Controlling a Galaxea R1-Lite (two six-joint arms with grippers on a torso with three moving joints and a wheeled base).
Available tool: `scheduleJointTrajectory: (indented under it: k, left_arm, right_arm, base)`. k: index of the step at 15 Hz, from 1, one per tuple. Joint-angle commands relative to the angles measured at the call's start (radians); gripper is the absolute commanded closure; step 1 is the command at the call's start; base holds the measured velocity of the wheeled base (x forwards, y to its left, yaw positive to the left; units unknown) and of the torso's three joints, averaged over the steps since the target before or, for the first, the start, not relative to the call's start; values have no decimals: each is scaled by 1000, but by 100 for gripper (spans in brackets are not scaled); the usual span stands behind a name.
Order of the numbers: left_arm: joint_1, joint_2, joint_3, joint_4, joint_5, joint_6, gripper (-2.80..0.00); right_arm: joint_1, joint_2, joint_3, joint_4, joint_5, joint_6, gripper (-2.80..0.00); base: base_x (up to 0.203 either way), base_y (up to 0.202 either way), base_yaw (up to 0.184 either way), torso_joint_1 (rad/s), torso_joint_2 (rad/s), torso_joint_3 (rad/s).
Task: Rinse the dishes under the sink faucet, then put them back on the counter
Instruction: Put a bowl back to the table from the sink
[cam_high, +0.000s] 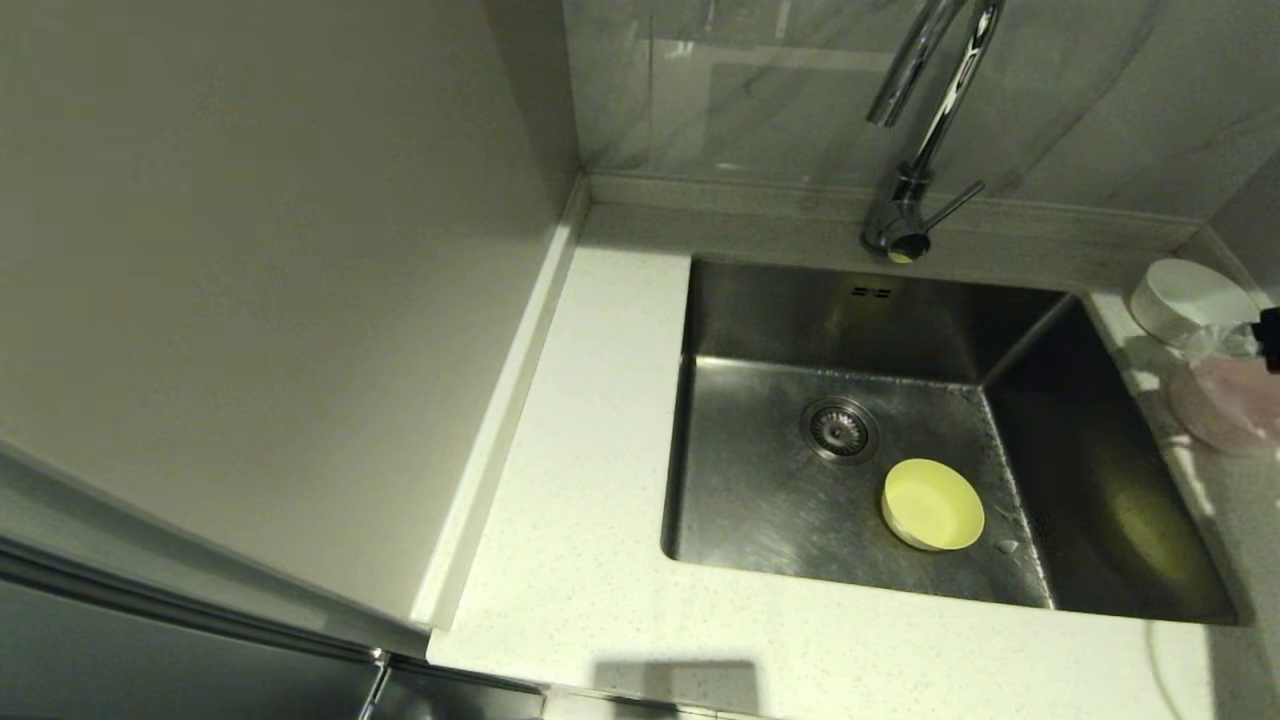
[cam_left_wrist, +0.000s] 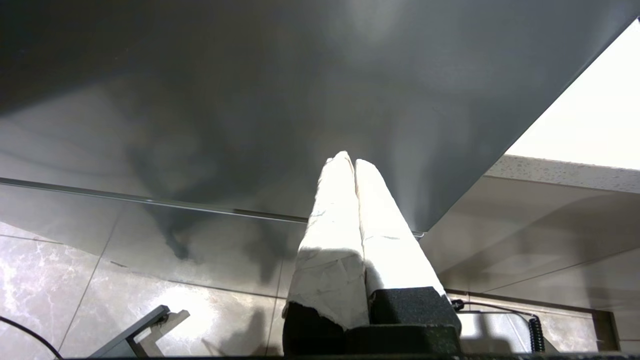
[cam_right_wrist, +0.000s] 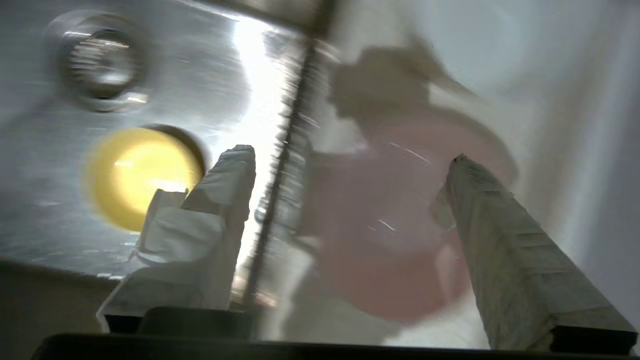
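Note:
The yellow-green bowl (cam_high: 932, 504) (cam_right_wrist: 140, 175) sits on the floor of the sink (cam_high: 770, 330), near the round drain (cam_high: 839, 428). On the counter (cam_high: 590, 480) to the right of the sink stand the white bowl (cam_high: 1185, 298) and, nearer to me, the pale pink bowl (cam_high: 1230, 400) (cam_right_wrist: 395, 220). My right gripper (cam_right_wrist: 350, 155) hangs open over the pink bowl, one finger on either side of it; whether they touch it I cannot tell. The chrome faucet (cam_high: 915, 130) rises behind the sink. My left gripper (cam_left_wrist: 352, 159) is shut on nothing, parked low in front of a grey cabinet.
A tall pale panel (cam_high: 250, 250) walls off the counter's left side. Grey marbled tiles (cam_high: 1100, 90) back the faucet. In the head view only a black part of my right arm (cam_high: 1270, 340) shows, at the right edge.

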Motion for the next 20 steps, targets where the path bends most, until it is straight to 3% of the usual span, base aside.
scheduleJointTrajectory:
  k: [1,4,7,9,10,12,14,16,20]
  left_arm:
    - [0,-2,0,0,0,-1,0]
    - [0,-2,0,0,0,-1,0]
    - [0,-2,0,0,0,-1,0]
    - [0,-2,0,0,0,-1,0]
    - [0,-2,0,1,0,-1,0]
    - [0,-2,0,0,0,-1,0]
    - [0,-2,0,0,0,-1,0]
    - [0,-2,0,0,0,-1,0]
    - [0,-2,0,0,0,-1,0]
  right_arm:
    - [122,-70,34,1,2,-2,-280]
    - [312,-140,173,-1,-3,-1,-280]
    - [432,-158,283,-1,-33,-1,-280]
    - [540,-111,284,-24,-172,50,-280]
    - [610,-66,278,-55,-257,162,-280]
    - [746,72,257,-114,-540,395,-280]
    - [830,212,240,-146,-707,554,-280]
    - [859,322,201,-169,-803,624,-280]
    - [806,442,132,-222,-914,637,-280]
  base:
    - [0,0,0,0,0,0]
    - [0,0,0,0,0,0]
    - [0,0,0,0,0,0]
    - [0,0,0,0,0,0]
    - [0,0,0,0,0,0]
    - [0,0,0,0,0,0]
    - [0,0,0,0,0,0]
    - [0,0,0,0,0,0]
    - [0,0,0,0,0,0]
